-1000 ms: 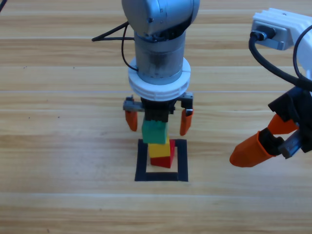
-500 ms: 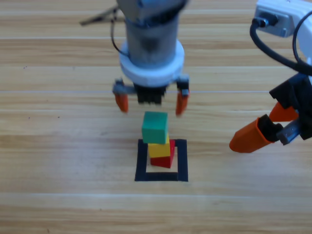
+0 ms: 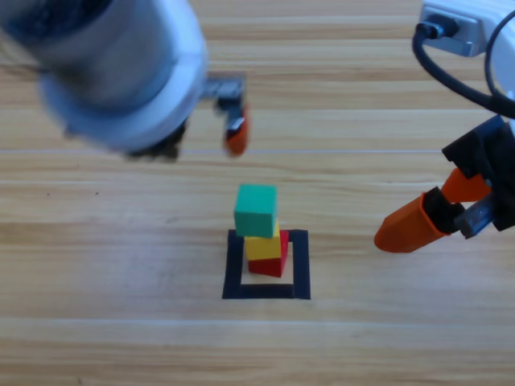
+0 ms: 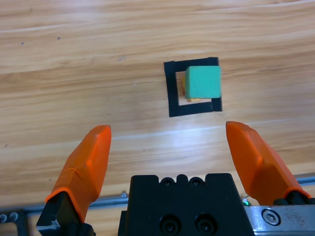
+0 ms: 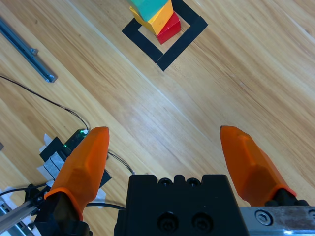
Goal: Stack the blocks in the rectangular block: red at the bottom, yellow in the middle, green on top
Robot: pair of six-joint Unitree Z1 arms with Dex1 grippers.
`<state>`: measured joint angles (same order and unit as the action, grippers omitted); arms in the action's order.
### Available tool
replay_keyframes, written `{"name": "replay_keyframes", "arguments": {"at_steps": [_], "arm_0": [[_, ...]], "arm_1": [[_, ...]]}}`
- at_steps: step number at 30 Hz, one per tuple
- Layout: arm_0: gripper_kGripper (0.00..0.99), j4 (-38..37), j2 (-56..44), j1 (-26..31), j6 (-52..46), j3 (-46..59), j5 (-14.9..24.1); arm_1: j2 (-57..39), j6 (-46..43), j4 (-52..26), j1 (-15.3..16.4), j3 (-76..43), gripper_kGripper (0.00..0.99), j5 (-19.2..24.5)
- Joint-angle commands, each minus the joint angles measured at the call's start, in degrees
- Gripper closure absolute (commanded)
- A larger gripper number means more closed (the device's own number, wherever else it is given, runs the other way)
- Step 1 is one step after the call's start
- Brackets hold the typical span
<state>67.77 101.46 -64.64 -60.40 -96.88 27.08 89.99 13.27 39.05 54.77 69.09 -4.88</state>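
The three blocks stand as one stack inside the black tape outline (image 3: 299, 265): the red cube (image 3: 275, 265) at the bottom, the yellow cube (image 3: 264, 246) on it, the green cube (image 3: 256, 209) on top, slightly askew. In the left wrist view my left gripper (image 4: 168, 129) is open and empty, high above the green cube (image 4: 203, 82) and the outline (image 4: 171, 98). The left arm (image 3: 121, 72) fills the upper left of the high view. My right gripper (image 3: 438, 207) waits open to the right of the stack; its wrist view shows the stack (image 5: 157, 19) far ahead.
On the table at the left of the right wrist view lie a metal rail (image 5: 24, 49), thin cables and a small electronics box (image 5: 64, 152). Bare wood surrounds the outline on every side.
The left gripper, open around the green cube a second ago, has lifted and pulled away up and to the left. The stack stays put. The right arm has barely moved.
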Motion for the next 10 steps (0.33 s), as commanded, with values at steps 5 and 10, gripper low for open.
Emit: {"name": "replay_keyframes", "arguments": {"at_steps": [5, 10], "arm_0": [[0.000, -7.56, -7.68, -1.81, 0.98, 13.38, 1.48], [0.000, -7.83, -7.68, -1.81, 1.07, 14.17, 1.57]], "arm_1": [[-1.57, 0.26, 0.86, -1.24, 0.43, 0.001, -0.92], [-1.66, 0.35, 0.86, -1.24, 0.43, 0.001, -0.74]]}}
